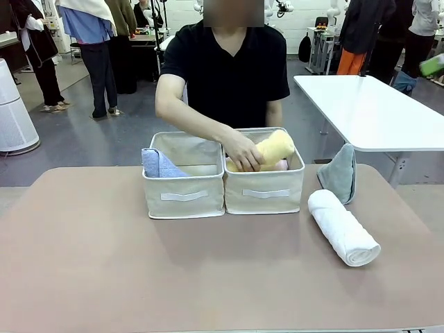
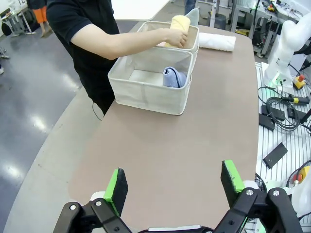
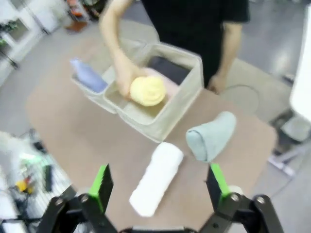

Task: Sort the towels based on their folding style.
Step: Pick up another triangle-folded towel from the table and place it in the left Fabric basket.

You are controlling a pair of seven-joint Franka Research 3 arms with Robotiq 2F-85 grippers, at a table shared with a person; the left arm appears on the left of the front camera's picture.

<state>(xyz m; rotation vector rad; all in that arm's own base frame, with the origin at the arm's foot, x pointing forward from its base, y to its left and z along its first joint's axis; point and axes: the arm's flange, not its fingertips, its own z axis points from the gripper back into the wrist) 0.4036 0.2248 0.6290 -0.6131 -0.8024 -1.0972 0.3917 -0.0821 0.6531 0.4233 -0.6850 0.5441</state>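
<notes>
Front view: white towel (image 1: 343,227) lies far-left to near-right; yellow towel (image 1: 275,147) tilts up rightward; both jaws apart.

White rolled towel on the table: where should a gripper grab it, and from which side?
Probably its middle, from above, straddling its width: the white rolled towel lies flat as a cylinder, with bare table on both long sides.

Pale pink towel (image 1: 280,165) mostly hidden under yellow towel (image 1: 275,146) and person's hand (image 1: 243,154), lavender-blue towel (image 1: 158,164) base behind bin (image 1: 184,196) wall, right wrist view blurred
</notes>
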